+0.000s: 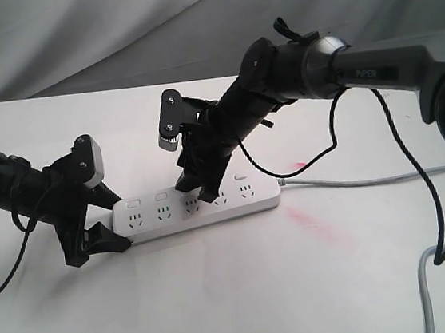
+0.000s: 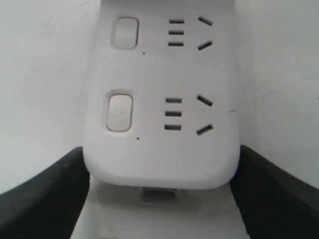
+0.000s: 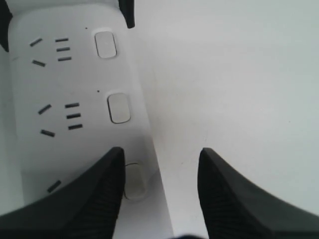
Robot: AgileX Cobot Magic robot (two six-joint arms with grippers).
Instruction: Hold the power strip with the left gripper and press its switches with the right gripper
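Note:
The white power strip (image 1: 211, 208) lies across the table, its thin grey cord (image 1: 353, 181) running off to the right. My left gripper (image 1: 116, 224) is shut on the strip's left rounded end; in the left wrist view both black fingers (image 2: 45, 199) press against that end (image 2: 159, 149). My right gripper (image 1: 197, 191) stands open over the middle of the strip. One of its fingers (image 3: 84, 194) is down on the strip beside a switch (image 3: 133, 181), partly covering it. The other finger (image 3: 234, 199) hangs past the strip's edge over the table. More switches (image 3: 119, 107) lie uncovered.
A red stain (image 1: 317, 224) marks the white table to the right of the strip. Another grey cable (image 1: 425, 288) curls at the front right corner. A black cable (image 1: 416, 168) hangs from the right arm. Grey cloth (image 1: 110, 26) forms the backdrop.

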